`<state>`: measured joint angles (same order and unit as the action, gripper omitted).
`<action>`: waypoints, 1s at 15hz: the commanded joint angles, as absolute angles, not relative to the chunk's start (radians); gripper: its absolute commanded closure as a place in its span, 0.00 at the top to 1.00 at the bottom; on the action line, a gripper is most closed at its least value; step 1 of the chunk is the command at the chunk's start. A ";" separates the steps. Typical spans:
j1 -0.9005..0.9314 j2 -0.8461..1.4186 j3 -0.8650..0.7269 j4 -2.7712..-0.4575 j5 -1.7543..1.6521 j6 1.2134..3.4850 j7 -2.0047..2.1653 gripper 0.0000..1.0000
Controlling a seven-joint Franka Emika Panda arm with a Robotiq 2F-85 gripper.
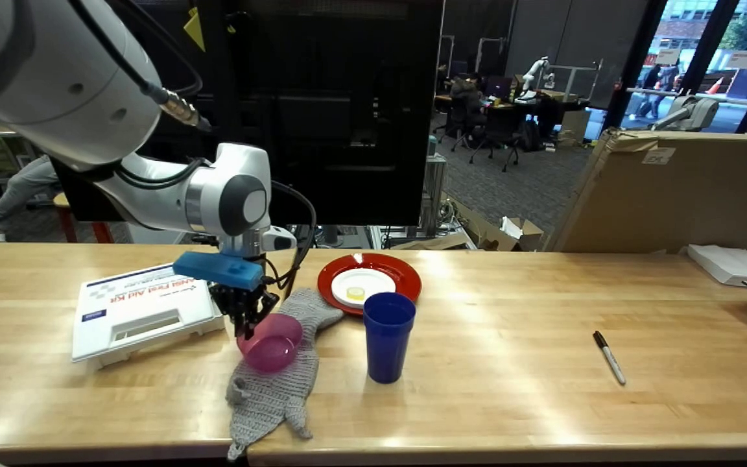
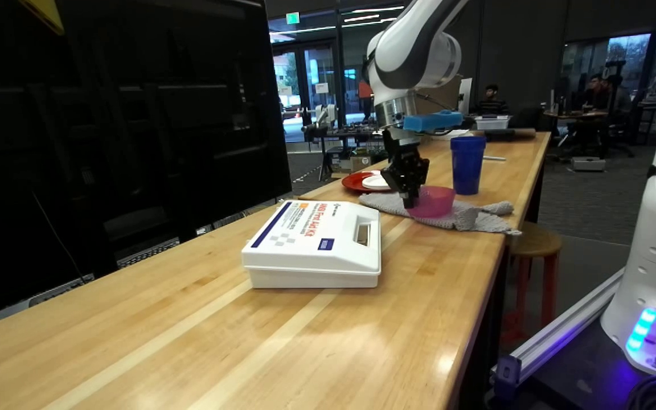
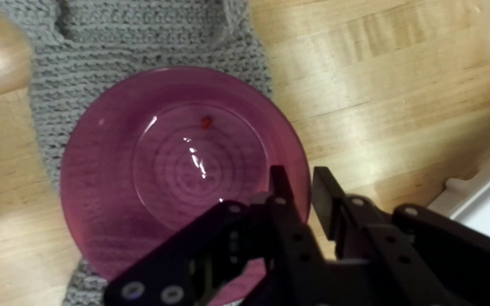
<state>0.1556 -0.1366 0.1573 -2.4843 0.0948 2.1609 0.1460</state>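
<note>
Gripper [image 3: 300,172] astride a pink bowl [image 3: 100,178] on a wooden table [image 1: 477,402]

The table is pale, striped wood, glossy, with bright reflections. A grey knit cloth [image 1: 270,402] runs across it to the edge, and the bowl sits on that, its rim jutting past the knit. The gripper's fingers [image 3: 279,180] stand parted around the rim, one inside the bowl and one outside, with a gap showing on the inner side. A white kit [image 1: 146,308] lies near the bowl. A blue cup [image 1: 388,344] stands upright beside the cloth, near a red plate [image 1: 408,279] bearing a white plate [image 1: 342,283], and a marker [image 1: 609,357] lies well apart. Cardboard [image 1: 691,194] rises by the table's back edge, with papers [image 1: 733,264] before it.

Behind the table stands a black panel [image 1: 347,97]; past it, grey carpet [image 1: 529,194], a seated person [image 1: 467,100] and tall windows [image 1: 688,19] onto a street. In an exterior view, a stool [image 2: 533,242] with red legs stands by the table.
</note>
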 commanded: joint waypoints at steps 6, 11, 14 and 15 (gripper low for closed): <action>0.173 -0.142 0.158 -2.508 0.246 2.175 0.024 0.87; 0.194 -0.130 0.173 -2.504 0.236 2.165 0.003 1.00; 0.202 -0.125 0.182 -2.502 0.208 2.161 0.008 1.00; 0.201 -0.128 0.186 -2.502 0.177 2.155 0.019 1.00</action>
<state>0.1991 -0.1196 0.1752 -2.5010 0.2204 2.1732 0.0159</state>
